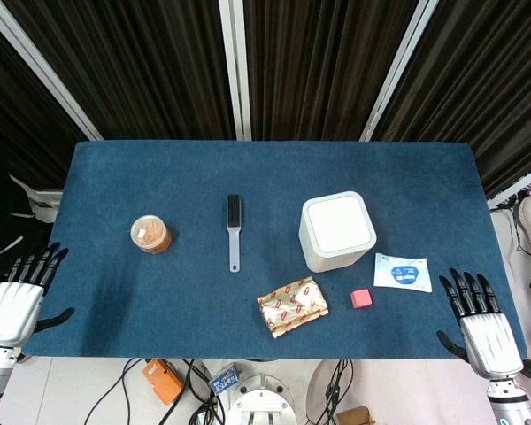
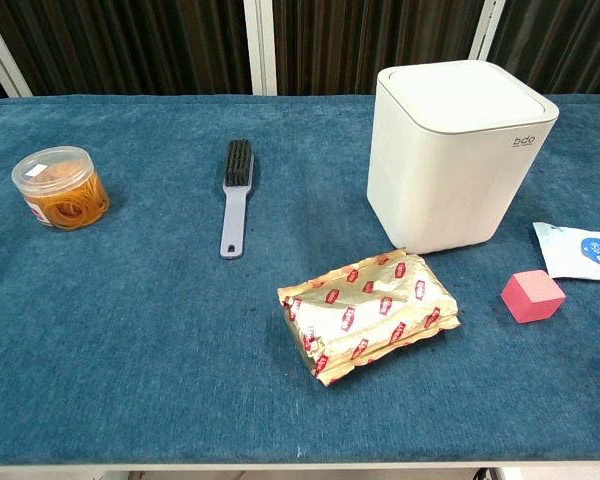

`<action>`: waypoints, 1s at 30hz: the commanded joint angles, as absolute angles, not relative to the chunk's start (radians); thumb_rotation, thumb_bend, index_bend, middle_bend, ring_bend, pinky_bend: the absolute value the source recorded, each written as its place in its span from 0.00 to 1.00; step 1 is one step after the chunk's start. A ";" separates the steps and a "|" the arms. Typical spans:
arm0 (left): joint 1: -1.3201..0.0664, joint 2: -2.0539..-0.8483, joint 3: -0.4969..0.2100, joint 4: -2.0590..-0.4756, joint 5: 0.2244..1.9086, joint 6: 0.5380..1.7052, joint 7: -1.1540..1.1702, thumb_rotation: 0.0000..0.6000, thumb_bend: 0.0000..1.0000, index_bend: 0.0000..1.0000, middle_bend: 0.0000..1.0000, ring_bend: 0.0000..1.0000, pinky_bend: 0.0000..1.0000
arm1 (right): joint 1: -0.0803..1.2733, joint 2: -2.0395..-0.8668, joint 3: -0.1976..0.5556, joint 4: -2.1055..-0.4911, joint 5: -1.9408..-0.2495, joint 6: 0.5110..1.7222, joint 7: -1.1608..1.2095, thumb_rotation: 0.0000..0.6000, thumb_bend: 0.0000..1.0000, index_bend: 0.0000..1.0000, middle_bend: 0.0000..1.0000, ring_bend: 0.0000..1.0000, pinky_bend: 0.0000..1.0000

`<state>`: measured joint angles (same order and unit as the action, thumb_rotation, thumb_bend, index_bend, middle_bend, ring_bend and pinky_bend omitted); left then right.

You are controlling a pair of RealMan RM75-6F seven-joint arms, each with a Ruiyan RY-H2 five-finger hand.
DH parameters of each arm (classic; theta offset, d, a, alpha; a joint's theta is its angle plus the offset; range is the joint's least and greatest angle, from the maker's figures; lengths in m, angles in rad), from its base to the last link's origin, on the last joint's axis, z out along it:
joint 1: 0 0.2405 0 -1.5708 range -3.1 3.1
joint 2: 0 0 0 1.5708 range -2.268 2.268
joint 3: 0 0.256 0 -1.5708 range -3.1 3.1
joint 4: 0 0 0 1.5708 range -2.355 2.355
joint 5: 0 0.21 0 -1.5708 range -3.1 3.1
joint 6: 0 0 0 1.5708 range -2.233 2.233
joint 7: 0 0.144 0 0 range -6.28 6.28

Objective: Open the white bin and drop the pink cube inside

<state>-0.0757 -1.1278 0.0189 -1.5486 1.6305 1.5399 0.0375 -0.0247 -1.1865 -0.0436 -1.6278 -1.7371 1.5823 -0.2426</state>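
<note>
The white bin (image 1: 337, 231) (image 2: 457, 152) stands right of the table's middle with its lid down. A small pink cube (image 1: 362, 298) (image 2: 532, 296) lies on the blue cloth just in front of the bin, to its right. My right hand (image 1: 483, 329) hovers at the table's front right corner, fingers spread and holding nothing, well right of the cube. At the front left corner my left hand (image 1: 18, 297) is also spread and holds nothing. Neither hand shows in the chest view.
A gold snack packet (image 1: 291, 305) (image 2: 368, 311) lies left of the cube. A white and blue pouch (image 1: 403, 272) (image 2: 583, 249) sits right of the bin. A grey brush (image 1: 234, 230) (image 2: 235, 194) and a jar of rubber bands (image 1: 150, 235) (image 2: 60, 187) lie further left.
</note>
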 commanded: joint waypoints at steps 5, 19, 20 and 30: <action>-0.078 -1.127 0.017 -1.550 1.624 1.534 0.038 1.00 0.08 0.00 0.00 0.00 0.00 | -0.017 -1.188 -0.039 -1.630 -1.729 1.570 -0.243 1.00 0.32 0.00 0.00 0.00 0.00; -0.088 -1.118 0.007 -1.557 1.609 1.519 0.026 1.00 0.08 0.00 0.00 0.00 0.00 | 0.263 -1.198 0.149 -1.792 -1.671 1.301 -0.345 1.00 0.33 0.07 0.00 0.00 0.00; -0.089 -1.117 0.006 -1.557 1.606 1.516 0.025 1.00 0.08 0.00 0.00 0.00 0.00 | 0.283 -1.205 0.163 -1.807 -1.657 1.278 -0.371 1.00 0.33 0.10 0.00 0.00 0.00; -0.093 -1.108 0.007 -1.556 1.604 1.510 0.009 1.00 0.08 0.00 0.00 0.00 0.00 | 0.400 -1.276 0.217 -1.860 -1.450 1.128 -0.597 1.00 0.35 0.31 0.00 0.00 0.00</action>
